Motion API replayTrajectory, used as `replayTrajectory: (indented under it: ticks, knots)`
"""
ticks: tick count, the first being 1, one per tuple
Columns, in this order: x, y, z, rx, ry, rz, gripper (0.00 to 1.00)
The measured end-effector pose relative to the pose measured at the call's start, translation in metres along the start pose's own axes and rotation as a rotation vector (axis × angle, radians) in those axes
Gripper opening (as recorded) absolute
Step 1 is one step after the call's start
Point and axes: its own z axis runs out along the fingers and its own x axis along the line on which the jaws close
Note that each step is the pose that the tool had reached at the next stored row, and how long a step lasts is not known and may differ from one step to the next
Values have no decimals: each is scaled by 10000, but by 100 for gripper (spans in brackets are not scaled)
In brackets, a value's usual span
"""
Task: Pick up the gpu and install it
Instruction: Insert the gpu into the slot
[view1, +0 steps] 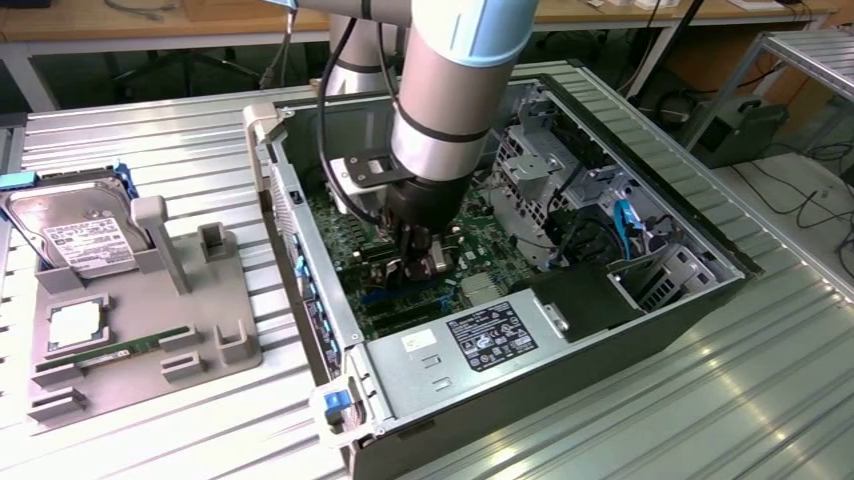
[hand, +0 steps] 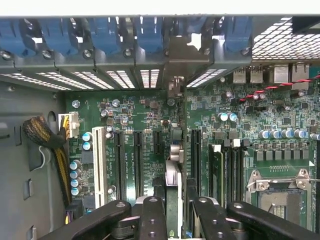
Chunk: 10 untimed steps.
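The big black-and-silver desktop computer case (view1: 667, 250) lies open on its side on the ribbed metal table (view1: 747, 400), and the thick grey robot arm (view1: 447, 90) reaches straight down into it. Beneath sits the green motherboard (hand: 240, 115), long black expansion slots (hand: 120, 160) running across it, blue slot clips (hand: 150, 37) lining the rear wall. Off at the exterior view's left, the grey parts tray (view1: 140, 330) holds the silver hard drive with its white label (view1: 80, 240) and a thin green memory stick (view1: 120, 350); the gpu's place there looks vacated. Now the black two-finger gripper (hand: 172, 210): fingers drawn close, clamped on the gpu (hand: 172, 185), a slim dark card seen edge-on, upright, silvery bracket end pointing toward the rear wall. It hangs just above the board, in line with the slots. So pickup looks done, carry looks done; seating, by my judgement, isn't finished.
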Motion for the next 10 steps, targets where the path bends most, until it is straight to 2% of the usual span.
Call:
replayTrajectory:
  ticks: [10]
  knots:
    - [-9,1,41,2,-13,-11,26]
